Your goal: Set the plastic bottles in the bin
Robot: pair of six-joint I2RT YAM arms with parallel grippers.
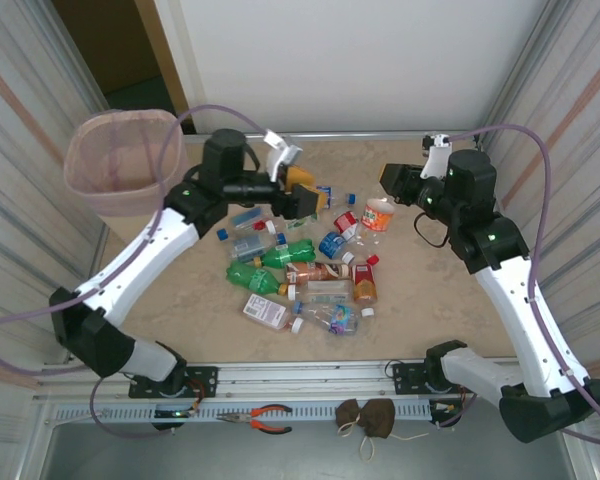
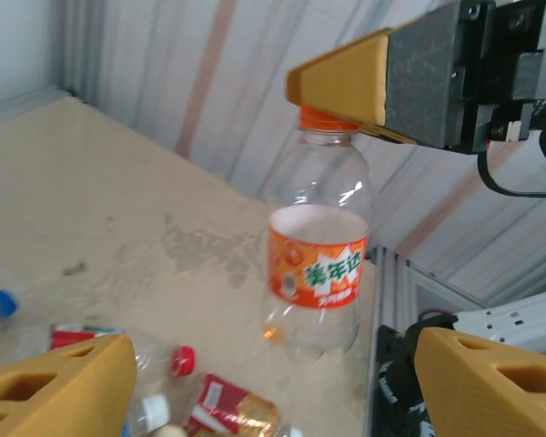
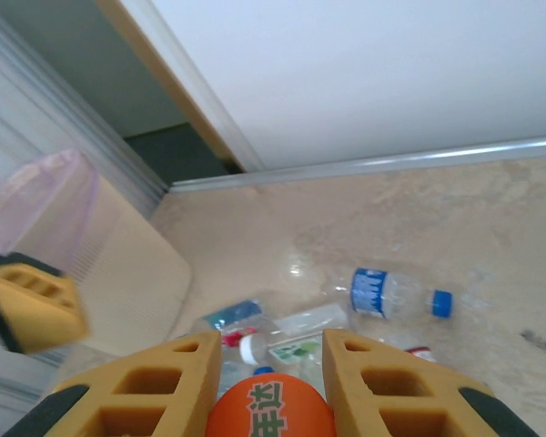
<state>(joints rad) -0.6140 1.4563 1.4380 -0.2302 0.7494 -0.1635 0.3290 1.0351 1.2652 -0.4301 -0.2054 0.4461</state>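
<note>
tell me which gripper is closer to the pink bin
Left. The left gripper is open to the right of the bin; the right gripper is farther right across the table, shut on an orange-capped bottle.

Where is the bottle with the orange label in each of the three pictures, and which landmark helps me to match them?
Top camera: the orange-label bottle is right of centre, beyond the pile of bottles.
Left wrist: the bottle is upright, mid-picture.
Right wrist: its orange cap is at bottom centre.
Shared landmark: the pile of bottles.
</note>
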